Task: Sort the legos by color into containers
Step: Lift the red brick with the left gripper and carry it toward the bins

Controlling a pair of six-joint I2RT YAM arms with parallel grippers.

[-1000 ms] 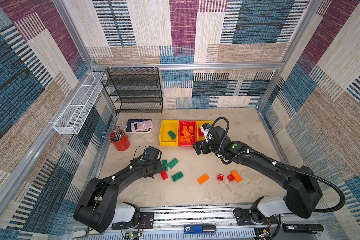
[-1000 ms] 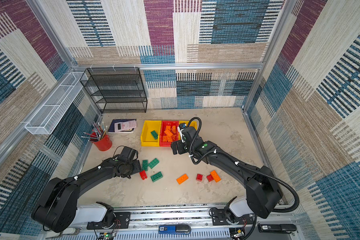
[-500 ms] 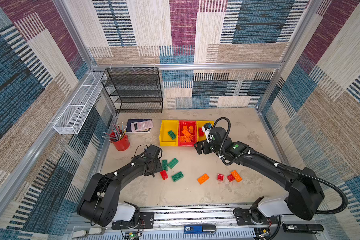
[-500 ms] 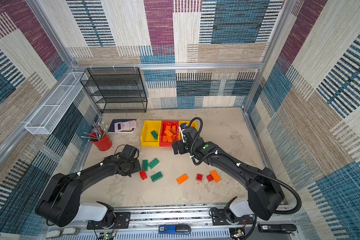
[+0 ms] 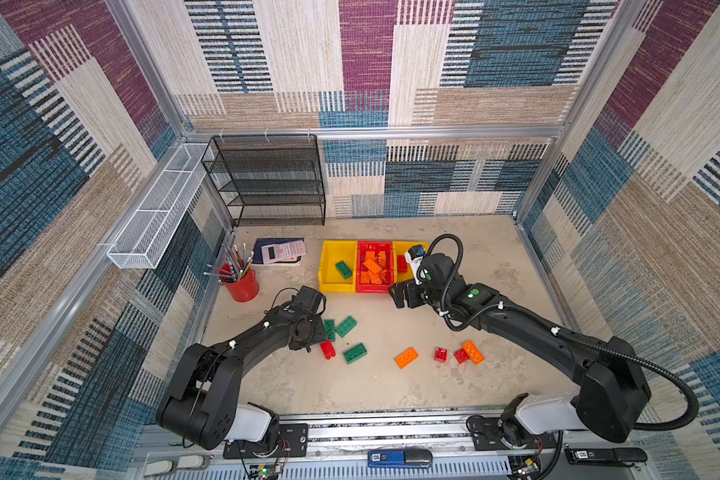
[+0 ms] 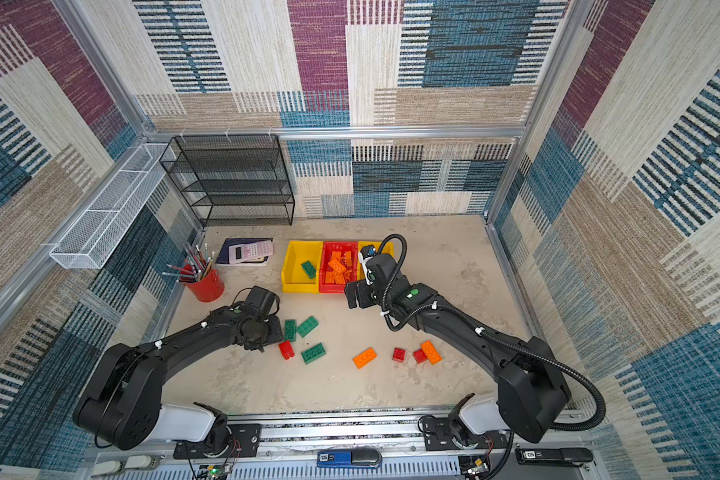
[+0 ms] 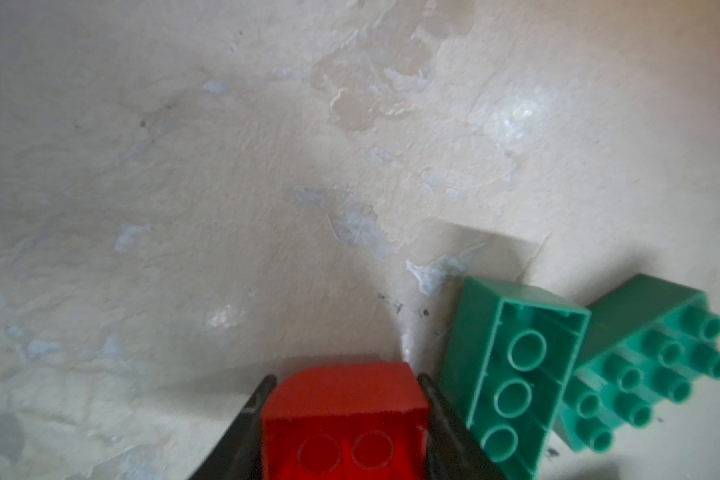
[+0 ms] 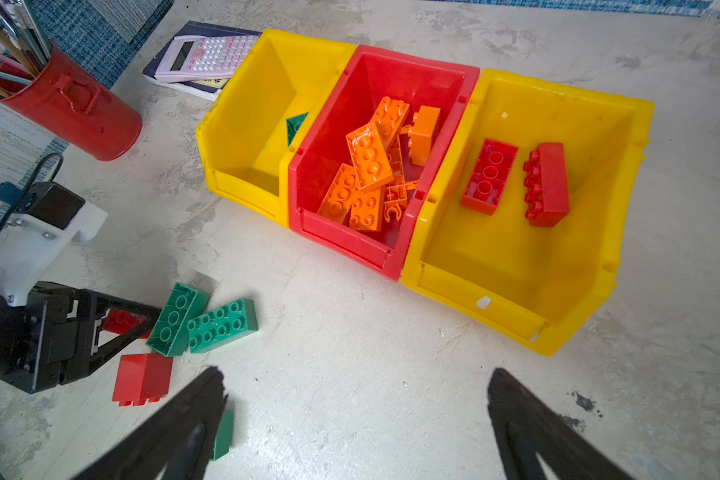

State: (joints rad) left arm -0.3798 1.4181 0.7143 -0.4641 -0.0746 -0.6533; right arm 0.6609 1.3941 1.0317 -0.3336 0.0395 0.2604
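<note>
Left jaws were clamped on a red brick (image 7: 344,419), low by the desk (image 7: 225,166), with a green brick (image 7: 516,374) just beside it and a second red brick (image 8: 142,378) close by. Right jaws hung wide open, holding nothing, above the desk in front of the bins. Yellow bin (image 8: 242,174) by the calculator (image 8: 208,58) had one green piece (image 8: 297,126), red bin (image 8: 391,83) had orange bricks (image 8: 368,158), other yellow bin (image 8: 516,307) two red bricks (image 8: 547,183).

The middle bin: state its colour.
The middle bin is red, best seen in the right wrist view.
</note>
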